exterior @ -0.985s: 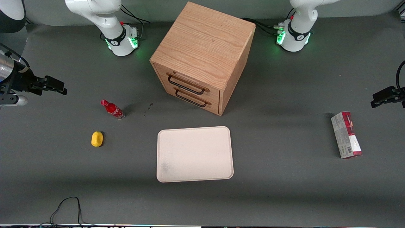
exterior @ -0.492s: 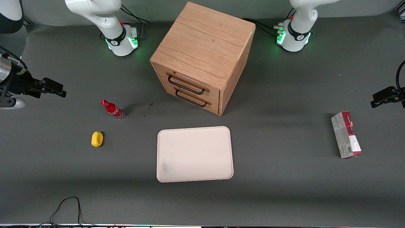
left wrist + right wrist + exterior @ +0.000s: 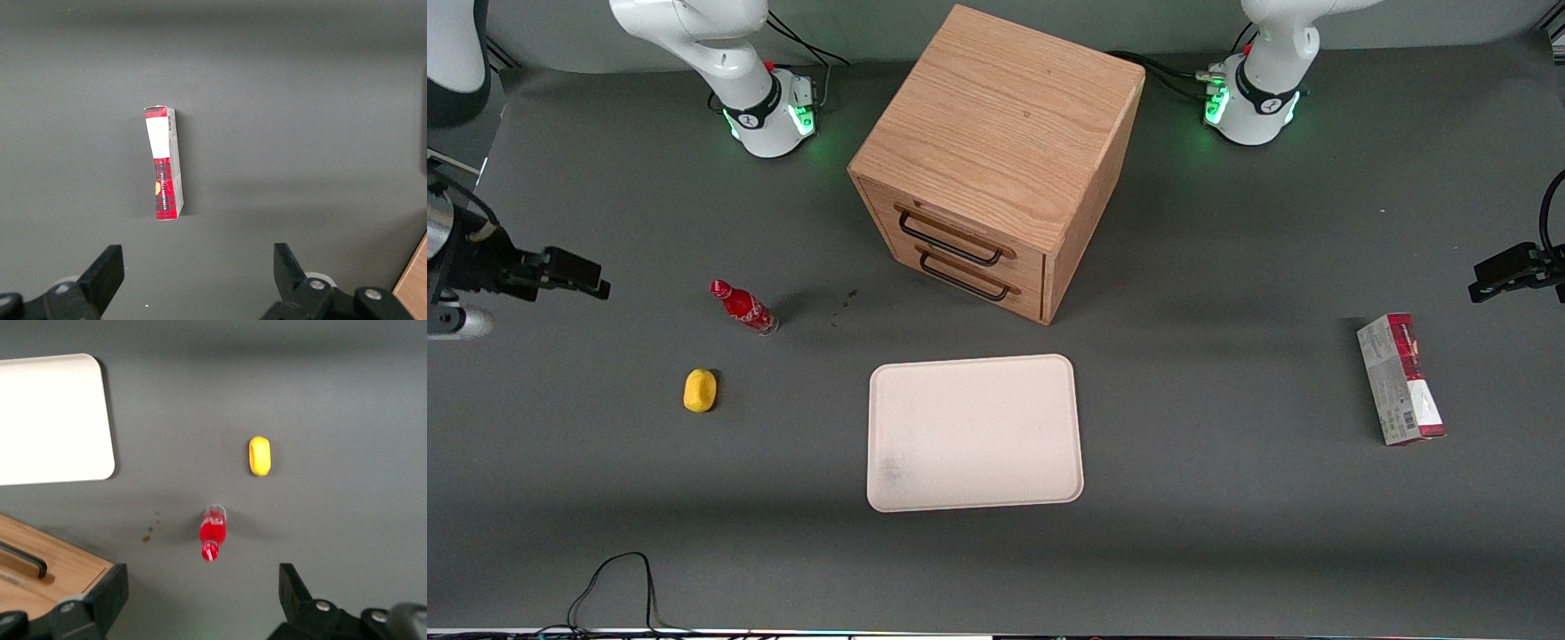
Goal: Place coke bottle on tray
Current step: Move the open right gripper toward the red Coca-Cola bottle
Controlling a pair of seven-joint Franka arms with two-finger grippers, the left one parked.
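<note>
The coke bottle (image 3: pixel 743 308), small and red with a red cap, stands upright on the grey table between the working arm's end and the wooden cabinet. The wrist view looks down on the coke bottle (image 3: pixel 213 532) from above. The cream tray (image 3: pixel 975 432) lies flat in front of the cabinet, nearer the front camera, with nothing on it; two rounded corners of the tray (image 3: pixel 53 420) show in the wrist view. The right arm's gripper (image 3: pixel 576 273) hovers open at the working arm's end, well apart from the bottle. Nothing sits between the fingers of the gripper (image 3: pixel 203 593).
A yellow lump (image 3: pixel 700 390) lies a little nearer the front camera than the bottle. The wooden drawer cabinet (image 3: pixel 996 151) has two closed drawers. A red-and-grey carton (image 3: pixel 1400 378) lies toward the parked arm's end. Small brown specks (image 3: pixel 151 528) mark the table near the bottle.
The gripper has drifted a short way toward the front camera, staying open. The bottle, tray and lump have not moved.
</note>
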